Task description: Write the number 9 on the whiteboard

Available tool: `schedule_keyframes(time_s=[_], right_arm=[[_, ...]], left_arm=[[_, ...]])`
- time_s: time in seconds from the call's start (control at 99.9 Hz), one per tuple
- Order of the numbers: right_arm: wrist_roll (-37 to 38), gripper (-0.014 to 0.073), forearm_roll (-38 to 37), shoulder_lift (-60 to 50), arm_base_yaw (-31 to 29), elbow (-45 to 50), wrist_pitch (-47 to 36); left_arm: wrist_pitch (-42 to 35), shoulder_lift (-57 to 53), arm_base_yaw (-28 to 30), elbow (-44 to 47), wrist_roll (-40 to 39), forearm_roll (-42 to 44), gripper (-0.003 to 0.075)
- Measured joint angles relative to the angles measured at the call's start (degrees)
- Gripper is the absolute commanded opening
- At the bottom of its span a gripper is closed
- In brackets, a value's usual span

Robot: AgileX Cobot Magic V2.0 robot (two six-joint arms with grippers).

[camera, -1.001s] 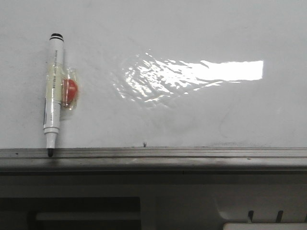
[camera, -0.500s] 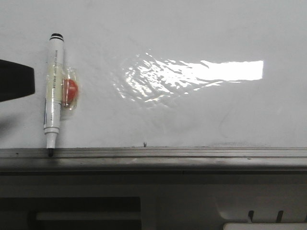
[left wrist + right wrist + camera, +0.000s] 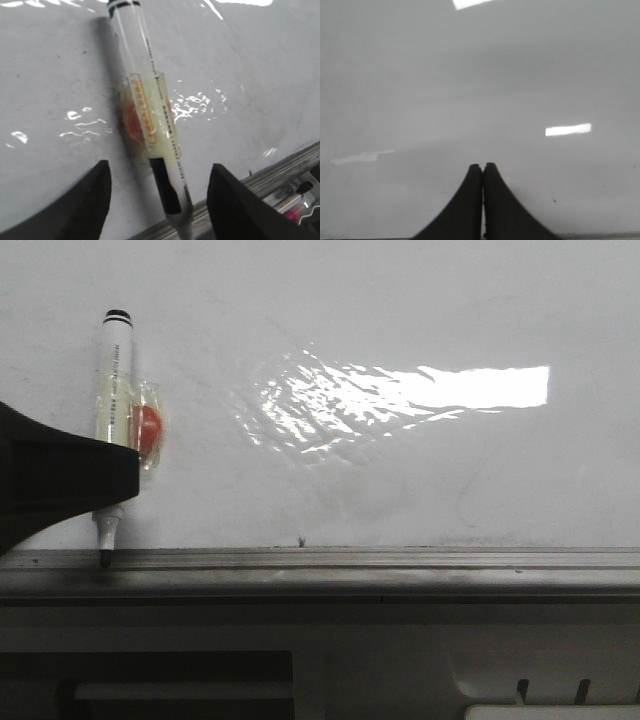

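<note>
Whiteboard (image 3: 400,470) blank, no number 9 yet. Marker (image 3: 113,400) upright against board, tip on grey tray edge (image 3: 350,562), taped to red magnet (image 3: 147,430). Left hand (image 3: 159,200) newly in from left edge, still at that edge a moment ago, now over marker's lower barrel. Fingers (image 3: 85,205) spread wide either side, not touching. Right hand (image 3: 483,200) pressed closed, empty, idle near bare board. Likely next: closing on marker before writing.
</note>
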Motion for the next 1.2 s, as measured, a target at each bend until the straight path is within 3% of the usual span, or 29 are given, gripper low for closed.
schedule_keyframes(time_s=[0.17, 0.29, 0.54, 0.7, 0.81, 1.001, 1.071, 1.201], right_arm=[[0.0, -0.0069, 0.0, 0.0, 0.0, 0.0, 0.0], [0.0, -0.0069, 0.0, 0.0, 0.0, 0.0, 0.0], [0.0, -0.0069, 0.0, 0.0, 0.1, 0.0, 0.7], [0.0, -0.0069, 0.0, 0.0, 3.6, 0.0, 4.7], [-0.1, -0.0069, 0.0, 0.0, 10.0, -0.1, 6.5], [-2.6, -0.0062, 0.0, 0.0, 22.0, -3.4, 11.6], [-2.8, 0.0009, 0.0, 0.1, 26.3, -4.8, 12.3], [-2.9, 0.0332, 0.1, 1.8, 33.6, -8.1, 12.6]], left_arm=[[-1.7, 2.3, 0.0, -0.1, -1.1, 2.7, 0.0355], [-2.6, 3.5, -0.1, -0.2, -1.1, 3.0, 0.0284], [-3.3, 4.1, -0.1, -0.2, -1.2, -1.7, -0.0022], [-3.3, 4.1, -0.2, -0.2, -1.2, -1.8, -0.002], [-3.3, 4.1, -0.2, -0.2, -1.2, 0.6, -0.002], [-1.8, 0.7, -0.2, -0.2, -1.3, 16.1, -0.002], [-1.8, -1.4, -0.2, -0.2, -1.3, 19.2, -0.002], [-1.8, -3.6, -0.2, -0.2, -1.0, 23.6, -0.002]])
